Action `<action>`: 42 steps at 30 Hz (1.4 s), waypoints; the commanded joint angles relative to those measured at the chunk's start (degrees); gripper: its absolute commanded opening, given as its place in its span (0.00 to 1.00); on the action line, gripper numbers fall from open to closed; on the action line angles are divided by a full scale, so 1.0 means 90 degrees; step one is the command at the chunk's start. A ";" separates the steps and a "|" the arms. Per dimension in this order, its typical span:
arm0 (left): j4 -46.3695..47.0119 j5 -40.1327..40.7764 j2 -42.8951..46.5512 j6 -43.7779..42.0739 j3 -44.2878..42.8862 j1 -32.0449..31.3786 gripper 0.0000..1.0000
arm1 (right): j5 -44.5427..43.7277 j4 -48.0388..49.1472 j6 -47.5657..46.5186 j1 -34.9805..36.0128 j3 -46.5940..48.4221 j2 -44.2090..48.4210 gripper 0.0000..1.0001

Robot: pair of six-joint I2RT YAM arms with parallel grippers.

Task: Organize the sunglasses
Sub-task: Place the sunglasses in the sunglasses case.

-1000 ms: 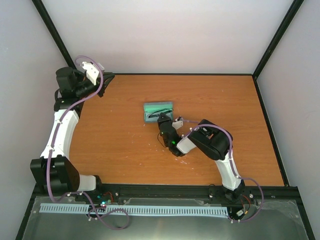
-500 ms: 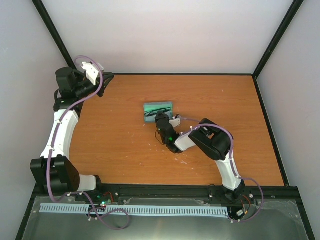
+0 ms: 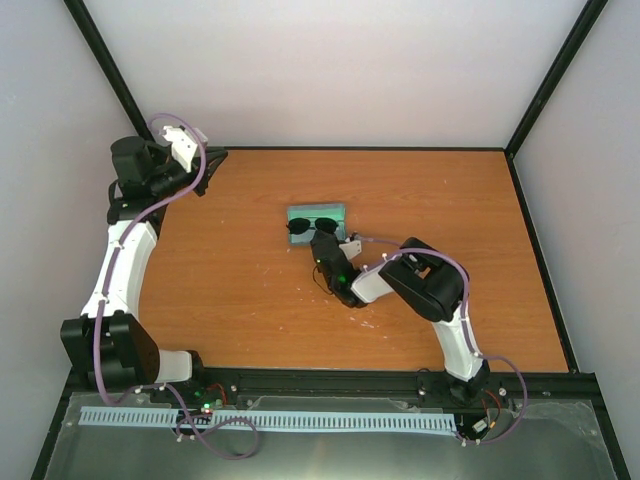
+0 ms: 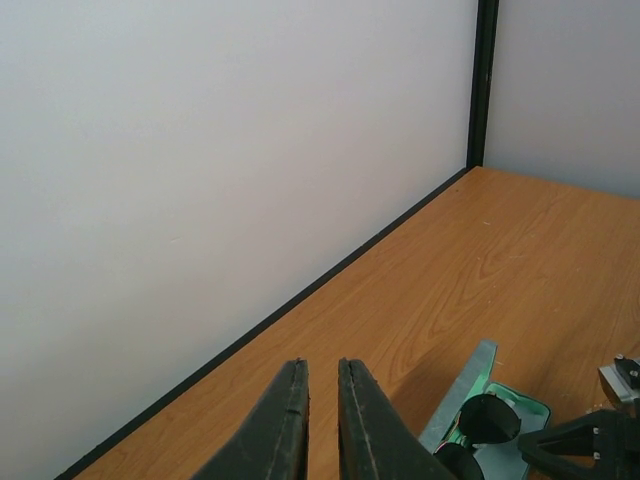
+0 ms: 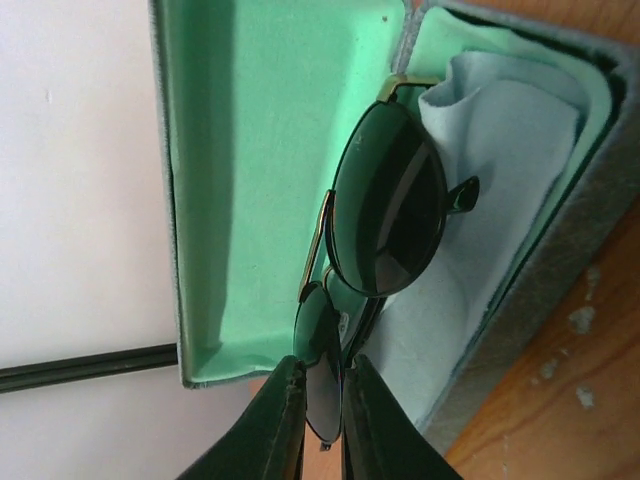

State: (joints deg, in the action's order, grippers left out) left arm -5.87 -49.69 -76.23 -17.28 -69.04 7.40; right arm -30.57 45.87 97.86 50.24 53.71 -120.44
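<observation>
one table (image 3: 240, 300) and two arms: the left arm (image 3: 120, 265) is folded back to the far left corner, and the right arm (image 3: 445, 300) is bent in toward the middle. one case (image 3: 318, 210) lies open near the table's centre. it holds one cloth (image 5: 505, 140), and one pair of sunglasses (image 5: 385, 200) is across its middle. there are two grippers.

a second ago the pair showed from above only as thin dark lines inside the case. now both lenses show as dark ovals side by side across its middle. the right wrist has shifted a little left and closer to the case. the left arm has not moved.

the table is orange-brown wood grain with a black rim. the arms are white shells with black joints and lilac cables. the case is oblong, with a blue-grey felt-like outside and a smooth mint-green lining. the cloth is pale blue, soft and rumpled in the tray half. the sunglasses have rounded dark lenses, a thin black frame and a gold-toned glint at the hinge. they hang over the cloth and the case's hinge line; contact with the case cannot be told.

the right gripper (image 5: 325, 365) pinches the lower lens edge between its narrow black fingers. the left gripper (image 4: 322, 368) has its fingers pressed almost together on nothing, pointing at the bare wall.
</observation>
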 commanded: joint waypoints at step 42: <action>0.0105 0.0149 0.0309 -0.0717 0.0595 0.0076 0.16 | 0.2628 -0.6484 -1.2051 -0.0454 0.1965 0.1660 0.52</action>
State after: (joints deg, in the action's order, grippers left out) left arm -4.73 -48.90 -75.09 -22.20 -63.51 7.53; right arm -6.48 -16.16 -10.85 47.46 68.75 -104.22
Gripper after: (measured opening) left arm 0.156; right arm 0.507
